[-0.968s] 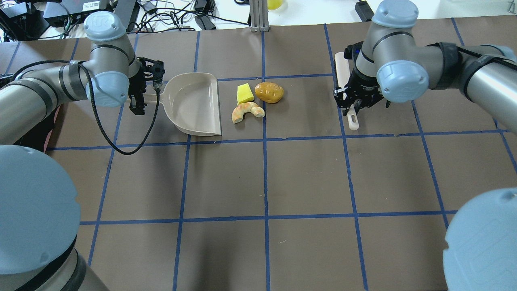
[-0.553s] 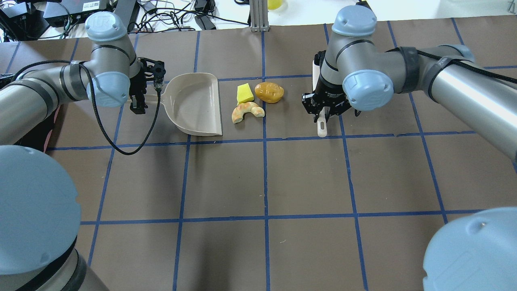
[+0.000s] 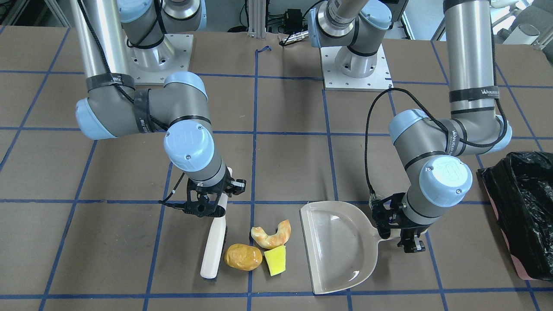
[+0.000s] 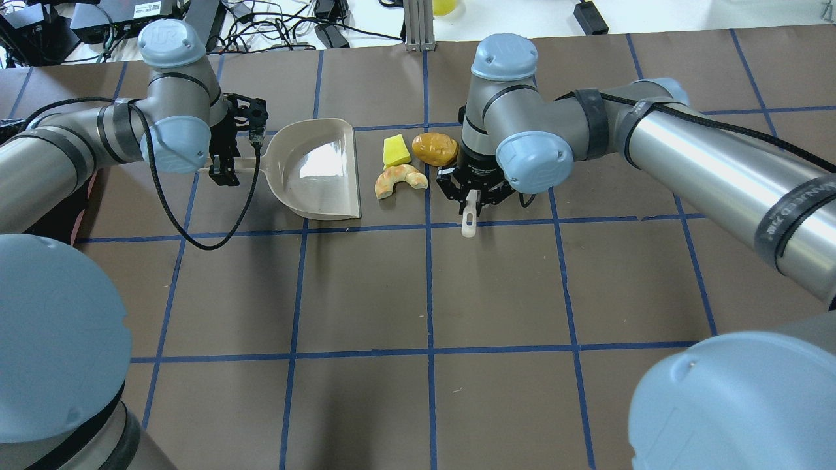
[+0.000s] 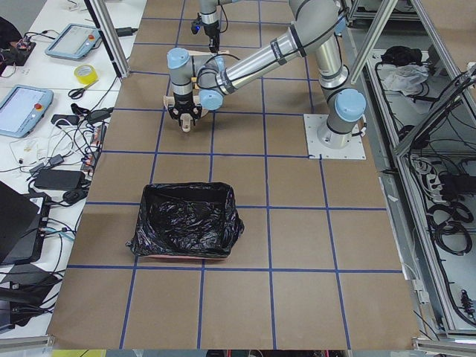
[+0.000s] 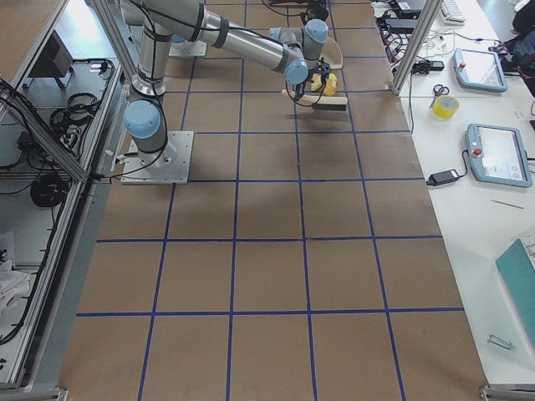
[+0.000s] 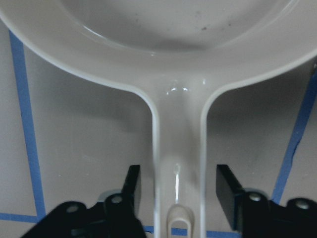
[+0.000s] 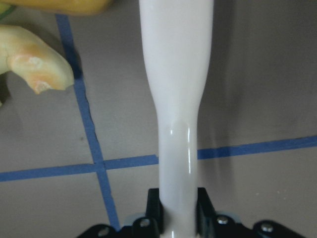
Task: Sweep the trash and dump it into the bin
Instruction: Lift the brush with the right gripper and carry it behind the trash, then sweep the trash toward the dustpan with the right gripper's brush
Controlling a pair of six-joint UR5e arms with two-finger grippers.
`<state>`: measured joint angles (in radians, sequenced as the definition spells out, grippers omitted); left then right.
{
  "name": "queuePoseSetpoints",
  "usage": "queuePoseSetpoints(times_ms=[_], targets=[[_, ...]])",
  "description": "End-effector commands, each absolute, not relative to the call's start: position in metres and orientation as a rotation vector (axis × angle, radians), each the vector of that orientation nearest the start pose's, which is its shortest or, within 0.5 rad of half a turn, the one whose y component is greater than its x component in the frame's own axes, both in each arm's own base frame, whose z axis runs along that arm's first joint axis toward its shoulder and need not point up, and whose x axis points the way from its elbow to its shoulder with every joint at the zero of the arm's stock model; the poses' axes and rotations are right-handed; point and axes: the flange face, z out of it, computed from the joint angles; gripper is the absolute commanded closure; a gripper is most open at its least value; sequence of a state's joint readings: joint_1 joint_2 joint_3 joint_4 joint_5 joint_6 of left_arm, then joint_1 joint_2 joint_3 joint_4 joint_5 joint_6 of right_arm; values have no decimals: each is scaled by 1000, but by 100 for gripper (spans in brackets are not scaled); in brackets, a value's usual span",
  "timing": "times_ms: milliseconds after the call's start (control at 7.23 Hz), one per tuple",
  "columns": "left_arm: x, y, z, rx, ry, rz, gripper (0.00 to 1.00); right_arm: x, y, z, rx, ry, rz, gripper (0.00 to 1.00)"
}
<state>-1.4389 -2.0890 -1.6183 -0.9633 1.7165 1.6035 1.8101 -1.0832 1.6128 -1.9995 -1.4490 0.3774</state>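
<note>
The trash lies together on the table: a golden-brown potato-like lump (image 4: 435,149) (image 3: 243,257), an orange-white crescent (image 4: 398,179) (image 3: 272,234) and a yellow wedge (image 4: 395,151) (image 3: 275,260). My right gripper (image 4: 471,196) (image 3: 210,206) (image 8: 177,198) is shut on the handle of a white brush (image 3: 214,246), which lies right beside the lump. A beige dustpan (image 4: 313,166) (image 3: 337,246) sits on the trash's other side, its mouth facing the trash. My left gripper (image 4: 222,156) (image 7: 178,173) is open, its fingers (image 7: 131,191) on either side of the dustpan handle with small gaps. The bin (image 3: 525,207) (image 5: 186,219), pink with a black bag, stands at the table's left end.
The table is brown paper with a blue tape grid (image 4: 428,287). Cables and electronics (image 4: 274,26) lie past the far edge. A black cable (image 4: 196,228) loops from the left wrist over the table beside the dustpan.
My right arm has carried the brush leftward across the table, from well apart to right beside the lump. The left arm has stayed put; the dustpan has barely shifted.
</note>
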Motion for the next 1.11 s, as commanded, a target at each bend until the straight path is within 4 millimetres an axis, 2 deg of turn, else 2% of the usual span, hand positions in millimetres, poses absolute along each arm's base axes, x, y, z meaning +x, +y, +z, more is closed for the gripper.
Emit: queuePoseSetpoints(times_ms=[0,138,415,553,691,829,968], targets=[[-34,-655,226,2022,2237,127,35,328,-573,224,238,3044,204,100],[-34,-656,230,2017,2234,119,53,344,-565,220,251,3047,214,100],[-34,-655,231,2017,2233,121,53,372,-560,220,309,3012,220,100],[-35,-655,229,2019,2235,122,59,397,-564,225,328,2998,197,100],[-35,-655,231,2019,2232,119,79,421,-570,227,346,2972,192,100],[-35,-655,231,2017,2233,119,81,440,-571,220,343,2966,196,100],[-36,-655,231,2018,2231,117,88,457,-567,217,339,2964,193,100]])
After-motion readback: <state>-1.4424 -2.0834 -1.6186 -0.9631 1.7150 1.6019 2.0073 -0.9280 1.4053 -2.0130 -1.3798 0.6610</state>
